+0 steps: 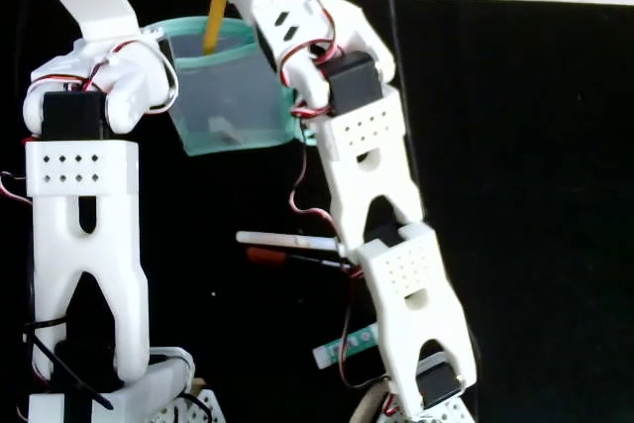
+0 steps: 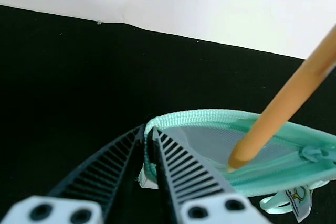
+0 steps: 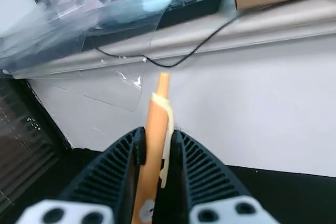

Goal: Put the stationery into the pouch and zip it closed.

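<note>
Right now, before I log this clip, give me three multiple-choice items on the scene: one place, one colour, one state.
1. Relative to the pouch, the tip of the orange pen is: A under it; B at its open mouth; C far off to its side.
2. The pouch is: A red; B yellow; C teal.
3. The left tool is: A shut on the pouch rim; B open; C shut on a pen.
Answers: B, the left wrist view shows the tip at the opening; C, mesh and rim are teal; A, it clamps the rim.

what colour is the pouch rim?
Mint green. The pouch rim shows best in the left wrist view.
</note>
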